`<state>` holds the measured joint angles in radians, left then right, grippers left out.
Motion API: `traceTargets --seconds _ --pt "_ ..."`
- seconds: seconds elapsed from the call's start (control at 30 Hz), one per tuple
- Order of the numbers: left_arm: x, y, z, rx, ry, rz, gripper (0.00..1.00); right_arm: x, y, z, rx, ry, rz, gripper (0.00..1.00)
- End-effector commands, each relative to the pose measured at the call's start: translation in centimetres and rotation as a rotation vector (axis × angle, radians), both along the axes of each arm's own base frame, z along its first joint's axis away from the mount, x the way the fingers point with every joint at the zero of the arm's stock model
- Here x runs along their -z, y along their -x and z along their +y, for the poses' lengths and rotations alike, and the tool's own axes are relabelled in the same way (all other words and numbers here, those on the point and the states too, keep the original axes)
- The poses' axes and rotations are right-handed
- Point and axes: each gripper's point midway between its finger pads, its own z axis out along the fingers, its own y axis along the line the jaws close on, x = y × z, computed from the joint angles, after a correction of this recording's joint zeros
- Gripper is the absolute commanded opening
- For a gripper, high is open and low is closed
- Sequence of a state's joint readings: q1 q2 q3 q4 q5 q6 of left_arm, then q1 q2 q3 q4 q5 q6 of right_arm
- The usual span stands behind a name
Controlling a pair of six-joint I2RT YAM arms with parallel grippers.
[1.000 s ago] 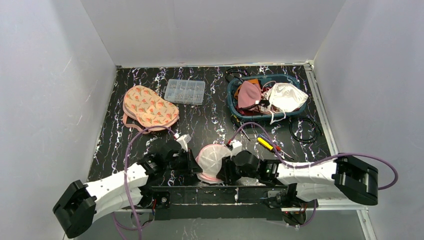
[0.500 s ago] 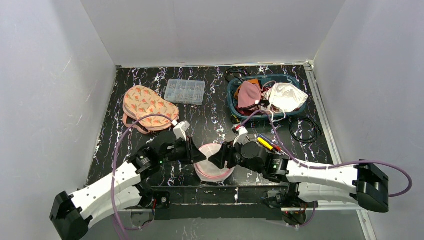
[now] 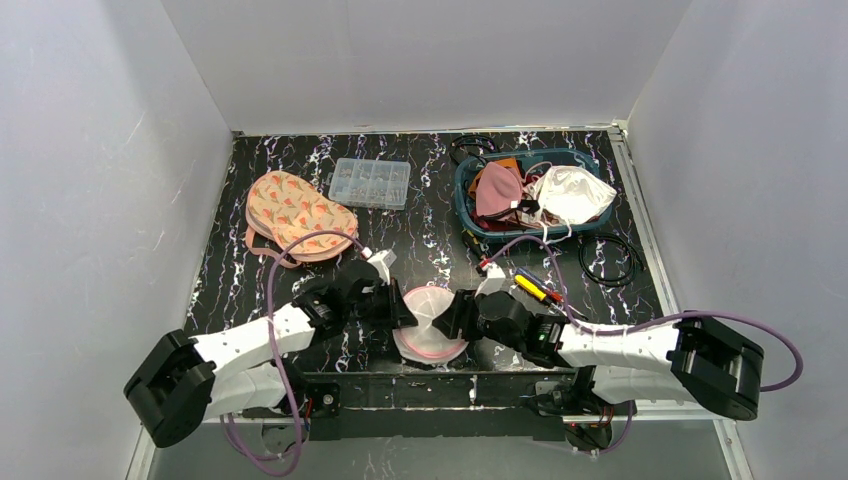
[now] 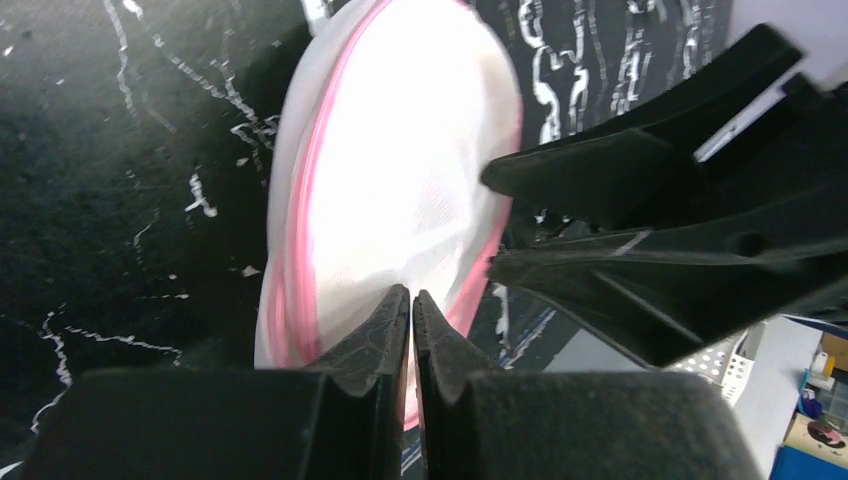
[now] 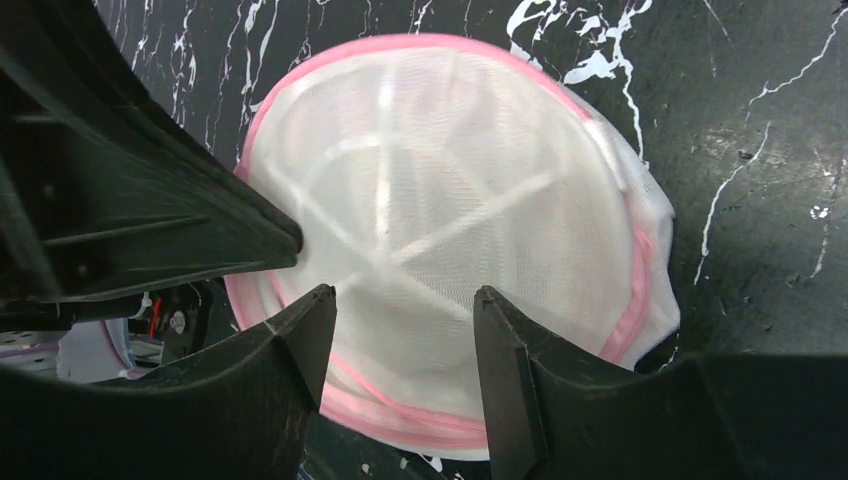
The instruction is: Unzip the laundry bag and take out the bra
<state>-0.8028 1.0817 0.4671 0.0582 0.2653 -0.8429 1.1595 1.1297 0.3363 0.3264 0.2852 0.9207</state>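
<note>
The laundry bag [image 3: 432, 327] is a round white mesh pouch with pink trim, lying flat on the black marbled table near its front edge. The bra is hidden; the mesh shows nothing inside. My left gripper [image 3: 404, 312] is at the bag's left rim, its jaws shut with the tips [image 4: 411, 296] just over the pink edge [image 4: 300, 230], and I see no fabric pinched between them. My right gripper [image 3: 449, 318] is at the bag's right side, open, with its fingertips [image 5: 404, 296] straddling the near part of the bag [image 5: 450, 190]. The two grippers nearly meet over the bag.
An orange patterned pouch [image 3: 300, 214] lies at the back left beside a clear compartment box [image 3: 370, 182]. A teal basket [image 3: 470, 215] of cloths stands at the back right. A yellow-handled screwdriver [image 3: 531, 287] and a black cable loop [image 3: 610, 260] lie right of the bag.
The bag, held tilted up between the grippers a second ago, now lies flat. The left jaws parted briefly and shut again; the right jaws opened wider. Both arms reached farther forward.
</note>
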Motion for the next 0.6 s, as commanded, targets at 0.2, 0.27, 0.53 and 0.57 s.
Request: traceTargets --seconds 0.2,0.27,0.53,0.57 --pt "-4.9 -0.5 3.0 -0.050 -0.010 -0.213 0.25 -5.8 -1.0 -2.2 -0.017 0.051 -0.181 0.72" --pt "-5.9 -0.4 4.5 -0.077 -0.057 -0.234 0.39 -6.9 -1.4 -3.7 0.013 0.100 -0.214 0.73" --pt "-9.4 -0.5 13.2 -0.356 -0.237 -0.340 0.71 -13.2 -3.1 -10.0 0.212 0.132 -0.350 0.92" --pt "-9.9 -0.5 14.1 -0.390 -0.242 -0.359 0.75 -14.0 -3.3 -10.4 0.229 0.120 -0.366 0.96"
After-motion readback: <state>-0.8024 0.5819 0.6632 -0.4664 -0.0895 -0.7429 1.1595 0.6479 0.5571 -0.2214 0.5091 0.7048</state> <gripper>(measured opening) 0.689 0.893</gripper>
